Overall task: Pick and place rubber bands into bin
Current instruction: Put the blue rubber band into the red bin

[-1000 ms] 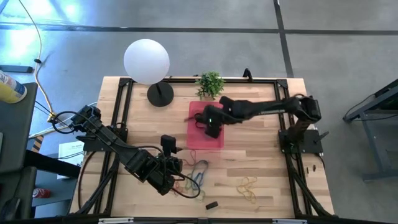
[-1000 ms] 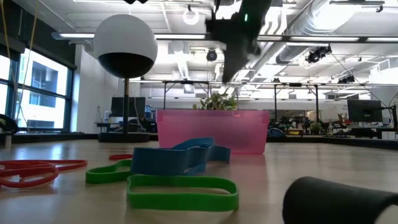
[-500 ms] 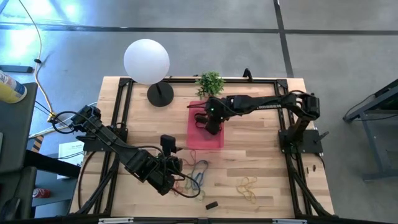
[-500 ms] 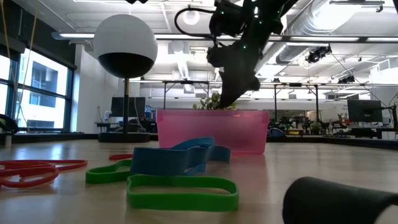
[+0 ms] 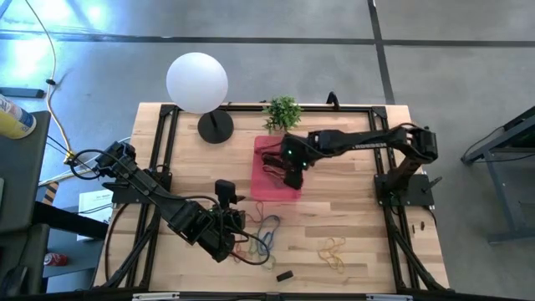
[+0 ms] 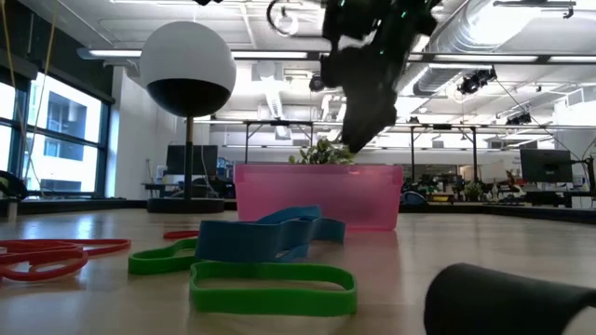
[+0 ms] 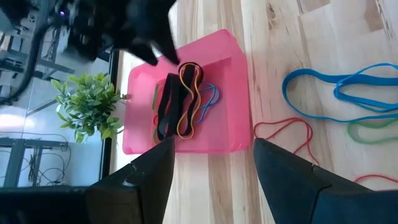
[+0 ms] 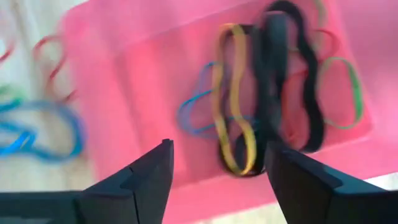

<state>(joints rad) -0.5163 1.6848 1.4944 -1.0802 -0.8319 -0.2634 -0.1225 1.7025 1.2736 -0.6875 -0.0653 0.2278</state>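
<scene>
The pink bin (image 5: 266, 191) lies on the table in front of the plant. Inside it lie several rubber bands (image 8: 261, 93), black, yellow, blue, green and red; the left wrist view also shows them in the bin (image 7: 183, 106). My right gripper (image 8: 217, 180) hangs open above the bin (image 6: 321, 195), fingers pointing steeply down, with nothing between them. More bands lie flat on the wood near the front: blue (image 7: 336, 93), red (image 7: 283, 130), green (image 6: 270, 284) and yellow (image 5: 334, 251). My left gripper (image 7: 214, 180) hovers open beside this loose pile (image 5: 263, 234).
A white globe lamp (image 5: 196, 81) on a black foot stands at the far left, and a small green plant (image 5: 282, 111) stands just behind the bin. A small black block (image 5: 284, 274) lies near the front edge. A black frame borders the tabletop.
My right gripper has opened above the bin. It dipped toward the bin's rim, then rose again a little. It has also tipped, so that its fingers point more steeply down.
</scene>
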